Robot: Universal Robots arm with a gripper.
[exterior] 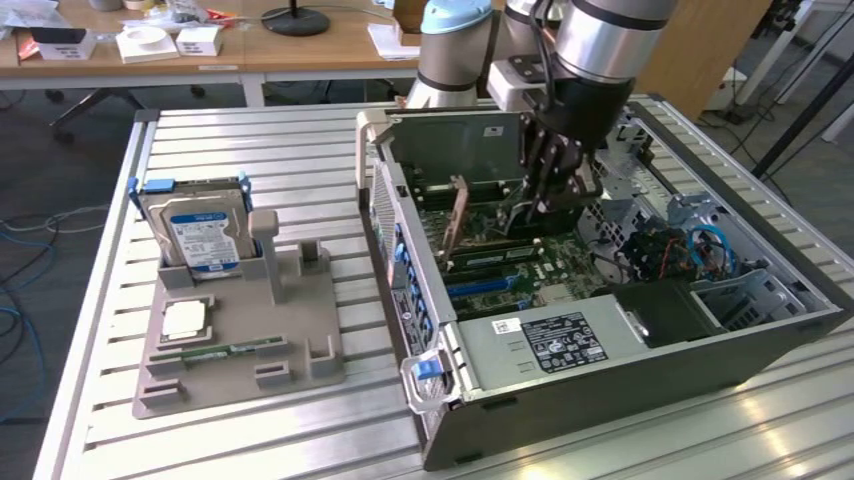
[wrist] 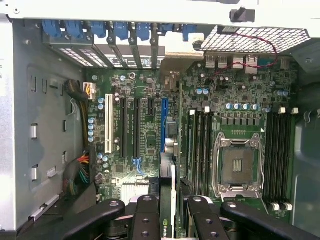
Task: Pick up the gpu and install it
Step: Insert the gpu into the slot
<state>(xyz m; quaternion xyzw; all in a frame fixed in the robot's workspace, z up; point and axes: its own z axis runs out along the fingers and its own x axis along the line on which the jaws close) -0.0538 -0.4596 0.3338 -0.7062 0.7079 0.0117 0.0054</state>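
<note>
Gpu in gripper in exterior view, edge-on wrist.

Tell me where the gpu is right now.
In the wrist view the gpu sits edge-on in the gripper, inside the computer case, over the motherboard and right beside its blue slot.

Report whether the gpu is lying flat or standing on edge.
On edge: in the wrist view the gpu shows as a thin strip between the jaws, over the motherboard.
</note>
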